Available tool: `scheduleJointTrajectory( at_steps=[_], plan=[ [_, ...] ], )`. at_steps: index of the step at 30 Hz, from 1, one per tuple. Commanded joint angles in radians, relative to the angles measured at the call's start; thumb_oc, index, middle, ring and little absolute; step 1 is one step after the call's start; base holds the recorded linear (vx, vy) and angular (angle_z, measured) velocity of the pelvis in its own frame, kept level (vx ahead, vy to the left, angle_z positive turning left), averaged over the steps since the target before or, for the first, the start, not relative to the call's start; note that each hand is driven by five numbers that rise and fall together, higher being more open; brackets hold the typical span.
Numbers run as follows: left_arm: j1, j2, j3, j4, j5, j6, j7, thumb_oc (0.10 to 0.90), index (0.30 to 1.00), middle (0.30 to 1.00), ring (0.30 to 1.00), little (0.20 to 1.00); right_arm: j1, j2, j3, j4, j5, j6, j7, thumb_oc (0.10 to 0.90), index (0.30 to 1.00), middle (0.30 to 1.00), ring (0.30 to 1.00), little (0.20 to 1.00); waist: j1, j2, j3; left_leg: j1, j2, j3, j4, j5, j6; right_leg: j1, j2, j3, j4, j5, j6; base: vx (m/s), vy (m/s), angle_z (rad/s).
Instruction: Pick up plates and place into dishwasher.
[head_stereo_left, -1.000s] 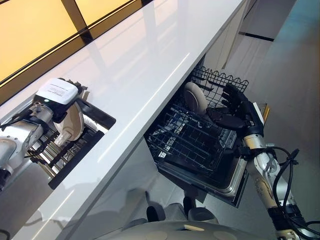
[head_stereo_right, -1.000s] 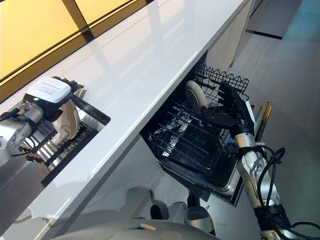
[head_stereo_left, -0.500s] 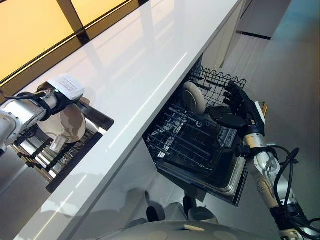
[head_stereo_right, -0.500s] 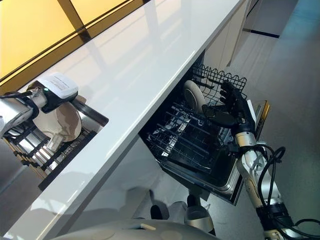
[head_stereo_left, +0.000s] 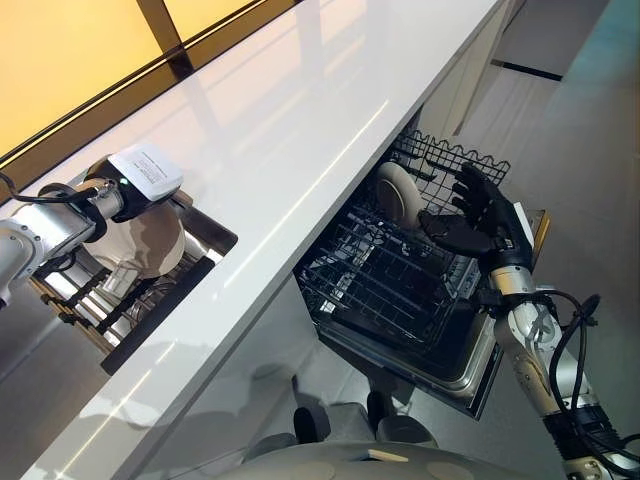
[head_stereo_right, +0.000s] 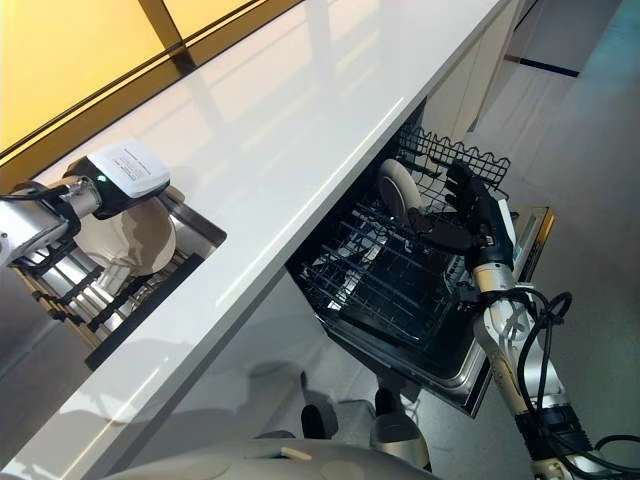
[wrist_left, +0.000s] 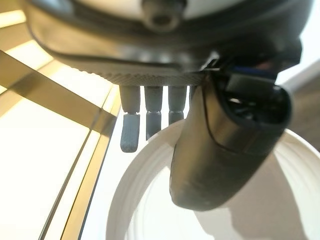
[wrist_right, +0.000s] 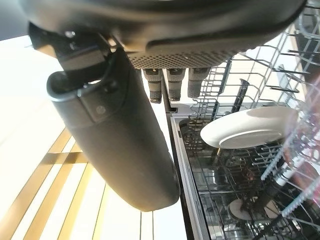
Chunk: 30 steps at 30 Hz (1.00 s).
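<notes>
In the sink rack (head_stereo_left: 150, 310), the plate (head_stereo_left: 150, 243) still stands, pinched between left hand (wrist_left: 220, 150) thumb and fingers; once lifted, it can travel to the dishwasher rack (head_stereo_left: 390, 290), where right hand (head_stereo_left: 470, 215) waits, fingers spread beside a loaded plate (head_stereo_left: 398, 193)

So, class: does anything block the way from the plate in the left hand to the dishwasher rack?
Yes: the white counter lies between the plate, held by the left hand in the sink rack, and the dishwasher rack. The right hand also hangs open over that rack.
</notes>
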Motion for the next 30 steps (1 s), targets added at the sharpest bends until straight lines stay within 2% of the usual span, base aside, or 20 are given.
scheduleJointTrajectory(
  at_steps=[1,4,5,6,7,8,11,13,17,20,23,26,30],
  plan=[
    [-0.015,0.133,0.251,0.000,-0.176,0.176,0.222,0.100,0.300,0.300,0.300,0.200,-0.117,-0.093,-0.154,-0.147,-0.056,-0.190,-0.048,0.800,0.900,0.900,0.900,0.900,0.004,0.010,-0.072,0.029,-0.095,-0.055,0.005,-0.124,0.060,-0.009,0.044,-0.076,0.102,-0.109,0.070,0.00,0.000,0.00],
    [0.119,0.098,0.427,-0.022,-0.279,0.188,0.381,0.100,0.300,0.300,0.300,0.200,-0.117,-0.099,-0.205,-0.169,-0.076,-0.226,-0.065,0.800,0.900,0.900,0.900,0.900,0.020,0.001,-0.078,0.028,-0.093,-0.060,0.004,-0.124,0.060,-0.006,0.045,-0.082,0.099,-0.112,0.065,0.00,-0.011,0.04],
    [0.188,0.076,0.518,-0.038,-0.301,0.179,0.439,0.100,0.300,0.300,0.300,0.200,-0.120,-0.104,-0.222,-0.175,-0.086,-0.241,-0.070,0.800,0.900,0.900,0.900,0.900,0.024,-0.001,-0.080,0.028,-0.092,-0.062,0.004,-0.124,0.059,-0.004,0.045,-0.085,0.098,-0.113,0.063,0.00,-0.008,0.04],
    [0.212,0.065,0.551,-0.042,-0.307,0.179,0.459,0.100,0.300,0.300,0.300,0.200,-0.121,-0.104,-0.231,-0.177,-0.091,-0.247,-0.069,0.800,0.900,0.900,0.900,0.900,0.027,-0.002,-0.081,0.028,-0.093,-0.064,0.004,-0.124,0.059,-0.003,0.045,-0.086,0.097,-0.114,0.062,0.00,0.000,0.00],
    [0.281,0.032,0.636,-0.054,-0.329,0.166,0.518,0.100,0.300,0.300,0.300,0.200,-0.123,-0.106,-0.243,-0.184,-0.103,-0.264,-0.065,0.800,0.900,0.900,0.900,0.900,0.030,-0.003,-0.084,0.027,-0.093,-0.069,0.004,-0.123,0.058,-0.002,0.045,-0.088,0.096,-0.115,0.060,0.00,0.000,0.00],
    [0.299,0.027,0.655,-0.058,-0.332,0.161,0.530,0.100,0.300,0.300,0.300,0.200,-0.125,-0.106,-0.242,-0.185,-0.105,-0.267,-0.064,0.800,0.900,0.900,0.900,0.900,0.028,-0.003,-0.084,0.027,-0.093,-0.069,0.004,-0.123,0.057,-0.002,0.046,-0.089,0.096,-0.115,0.059,0.00,-0.002,0.03],
    [0.392,-0.067,0.786,-0.129,-0.335,0.148,0.626,0.100,0.300,0.300,0.300,0.200,-0.138,-0.106,-0.264,-0.222,-0.146,-0.279,-0.069,0.800,0.900,0.900,0.900,0.900,0.038,-0.014,-0.094,0.027,-0.092,-0.078,0.003,-0.125,0.054,0.004,0.045,-0.097,0.092,-0.119,0.054,0.00,-0.004,0.05],
    [0.426,-0.106,0.827,-0.160,-0.341,0.140,0.666,0.100,0.300,0.300,0.300,0.200,-0.144,-0.102,-0.264,-0.234,-0.154,-0.289,-0.067,0.800,0.900,0.900,0.900,0.900,0.038,-0.017,-0.098,0.026,-0.092,-0.082,0.002,-0.124,0.052,0.006,0.044,-0.100,0.091,-0.121,0.053,0.00,-0.007,0.09],
    [0.438,-0.182,0.850,-0.211,-0.348,0.115,0.720,0.100,0.300,0.300,0.300,0.200,-0.165,-0.090,-0.256,-0.259,-0.130,-0.295,-0.019,0.800,0.900,0.900,0.900,0.900,0.043,-0.028,-0.106,0.027,-0.092,-0.091,0.002,-0.124,0.049,0.012,0.041,-0.112,0.092,-0.124,0.049,-0.01,-0.012,0.10],
    [0.425,-0.235,0.838,-0.243,-0.415,0.083,0.745,0.100,0.300,0.300,0.300,0.200,-0.176,-0.077,-0.232,-0.278,-0.045,-0.275,0.095,0.800,0.900,0.900,0.900,0.900,0.047,-0.035,-0.110,0.027,-0.091,-0.097,0.002,-0.121,0.047,0.014,0.039,-0.120,0.093,-0.127,0.047,-0.01,-0.015,0.15],
    [0.385,-0.315,0.801,-0.270,-0.479,0.019,0.759,0.100,0.300,0.300,0.300,0.200,-0.206,-0.042,-0.178,-0.301,0.031,-0.228,0.204,0.800,0.900,0.900,0.900,0.900,0.054,-0.044,-0.113,0.027,-0.091,-0.103,0.002,-0.120,0.045,0.017,0.036,-0.130,0.096,-0.130,0.043,-0.02,-0.021,0.12],
    [0.341,-0.389,0.749,-0.299,-0.505,-0.026,0.761,0.100,0.300,0.300,0.300,0.200,-0.242,-0.007,-0.123,-0.309,0.016,-0.202,0.233,0.800,0.900,0.900,0.900,0.900,0.059,-0.052,-0.113,0.029,-0.090,-0.109,0.002,-0.118,0.043,0.021,0.034,-0.138,0.098,-0.132,0.042,-0.02,-0.021,0.08],
    [0.274,-0.508,0.653,-0.353,-0.594,-0.077,0.699,0.100,0.300,0.300,0.300,0.200,-0.292,0.030,-0.039,-0.304,-0.029,-0.152,0.263,0.800,0.900,0.900,0.900,0.900,0.066,-0.062,-0.113,0.030,-0.090,-0.118,0.002,-0.117,0.040,0.026,0.032,-0.146,0.097,-0.132,0.042,-0.02,-0.020,0.10]
  ],
)
